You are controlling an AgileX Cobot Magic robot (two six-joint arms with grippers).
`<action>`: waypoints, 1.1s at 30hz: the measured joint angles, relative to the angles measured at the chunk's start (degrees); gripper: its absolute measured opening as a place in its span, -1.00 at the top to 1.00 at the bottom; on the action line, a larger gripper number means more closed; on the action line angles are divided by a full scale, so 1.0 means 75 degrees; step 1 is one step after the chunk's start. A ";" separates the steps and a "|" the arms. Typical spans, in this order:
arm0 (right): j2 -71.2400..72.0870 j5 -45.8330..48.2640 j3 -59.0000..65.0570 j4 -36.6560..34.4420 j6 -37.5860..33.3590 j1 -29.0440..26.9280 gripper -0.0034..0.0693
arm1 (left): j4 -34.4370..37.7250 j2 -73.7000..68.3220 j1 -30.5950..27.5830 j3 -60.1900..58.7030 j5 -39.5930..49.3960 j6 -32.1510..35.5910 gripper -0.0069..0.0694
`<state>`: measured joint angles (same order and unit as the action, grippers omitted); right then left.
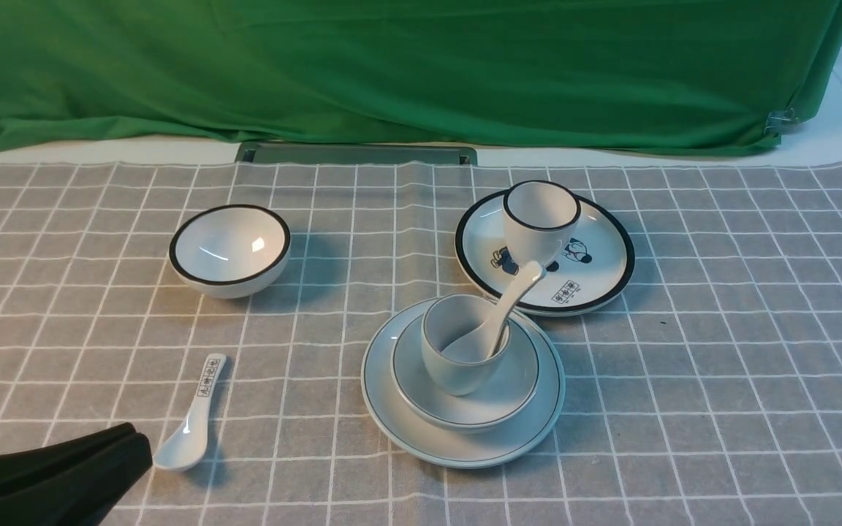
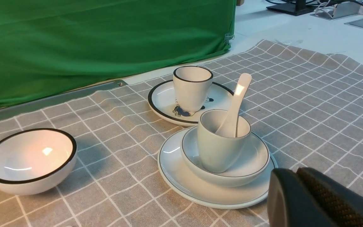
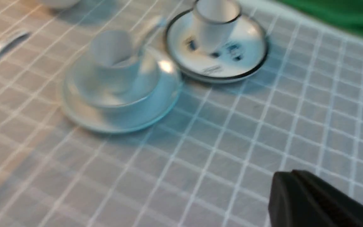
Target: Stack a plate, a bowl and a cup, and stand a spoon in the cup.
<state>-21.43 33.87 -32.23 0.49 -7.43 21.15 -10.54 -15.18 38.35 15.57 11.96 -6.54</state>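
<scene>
Front view, stack: the plate (image 1: 463, 446) is lying on the table (image 1: 721, 365), the bowl (image 1: 516, 387) is sitting in it, the cup (image 1: 457, 361) is standing in the bowl, and the spoon (image 1: 505, 310) is leaning in the cup with its handle pointing up toward the panda plate (image 1: 596, 281).
Front view, left hand (image 1: 118, 446): it is hovering well above the table at the near left corner, clenched and empty, well apart from the stack.
Front view, bystanders: the lettered spoon (image 1: 194, 424) and the black-rimmed bowl (image 1: 229, 250) are sitting untouched.
Left wrist view, stack: all four pieces are showing nested, the spoon's bowl end down inside the cup.
Right wrist view, right hand (image 3: 298, 192): blurred, it is looking clenched and empty, away from the stack.
Progress: the task is looking finished; nothing seems left.
</scene>
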 joint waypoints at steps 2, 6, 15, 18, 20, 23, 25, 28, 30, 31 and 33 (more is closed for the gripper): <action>0.0726 -0.0926 0.1183 -0.0223 -0.0224 -0.0889 0.86 | 0.0000 0.0000 0.0000 0.0000 0.0000 -0.0007 0.79; 0.1909 -0.1838 0.2982 -0.0318 -0.0345 -0.1893 0.86 | 0.0000 0.0000 0.0000 0.0000 0.0000 -0.0001 0.79; 0.2847 -0.2712 0.4342 -0.0346 -0.0237 -0.2180 0.86 | 0.0000 0.0000 0.0000 0.0000 0.0003 -0.0001 0.79; 0.2847 -0.2748 0.4342 -0.0353 -0.0140 -0.2186 0.86 | 0.0000 0.0000 0.0000 0.0000 0.0018 -0.0001 0.79; 0.2847 -0.2748 0.4342 -0.0353 -0.0135 -0.2186 0.85 | 0.0000 0.0000 0.0000 0.0000 0.0025 -0.0001 0.79; 0.2847 -0.2748 0.4342 -0.0353 -0.0135 -0.2186 0.85 | 0.0000 0.0000 0.0000 0.0000 0.0032 -0.0001 0.79; 0.2847 -0.2748 0.4342 -0.0359 -0.0135 -0.2186 0.85 | 0.0000 0.0000 0.0000 0.0000 0.0051 -0.0001 0.79; 0.2847 -0.2755 0.4342 -0.0359 -0.0135 -0.2186 0.82 | 0.0000 0.0000 0.0000 0.0000 0.0053 -0.0001 0.79; 0.2847 -0.2755 0.4342 -0.0359 -0.0135 -0.2186 0.81 | 0.0000 0.0000 0.0000 0.0000 0.0060 -0.0001 0.79; 0.2847 -0.2755 0.4342 -0.0359 -0.0135 -0.2186 0.81 | 0.0000 0.0000 0.0000 0.0000 0.0060 -0.0001 0.79; 0.2847 -0.2755 0.4342 -0.0359 -0.0135 -0.2186 0.81 | 0.0000 0.0000 0.0000 0.0000 0.0060 -0.0001 0.79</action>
<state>-0.08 13.21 0.34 -2.20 -8.44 4.76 -10.54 -15.18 38.35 15.57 12.41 -6.54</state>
